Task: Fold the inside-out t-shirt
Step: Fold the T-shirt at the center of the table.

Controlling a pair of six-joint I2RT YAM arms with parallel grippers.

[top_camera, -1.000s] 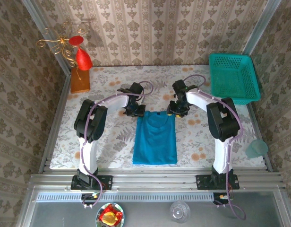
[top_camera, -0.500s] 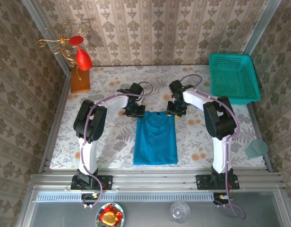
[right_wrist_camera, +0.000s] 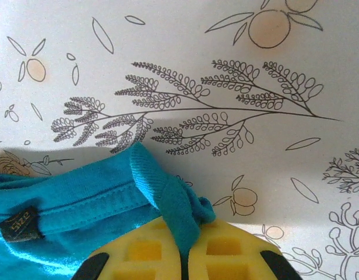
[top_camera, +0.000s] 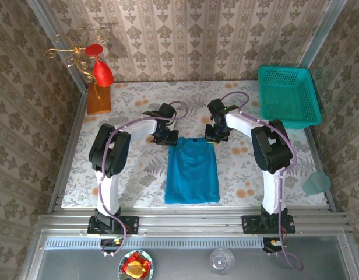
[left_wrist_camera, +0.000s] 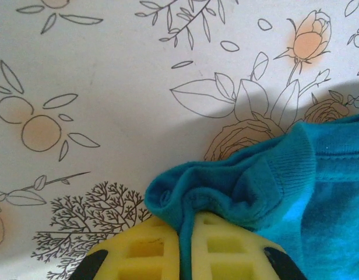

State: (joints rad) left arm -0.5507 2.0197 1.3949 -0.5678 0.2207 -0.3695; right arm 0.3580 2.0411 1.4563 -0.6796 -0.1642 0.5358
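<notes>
While flat, t-shirt (top_camera: 192, 172) far corners in L gripper (left_wrist_camera: 179, 227), R gripper (right_wrist_camera: 184, 236).

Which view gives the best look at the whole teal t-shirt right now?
Top external: the teal-blue soft cloth t-shirt lies as a complete narrow rectangle on the floral table. Left wrist gives one bunched far corner pinched in the left gripper; right wrist gives the other corner, with a dark size label, pinched in the right gripper.

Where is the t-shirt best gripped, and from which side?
Grip the two far corners beside the collar, one per hand, coming down from above. The t-shirt lies flat as a long strip, so only bunched edges can be pinched; the left hand and right hand pinch there.
</notes>
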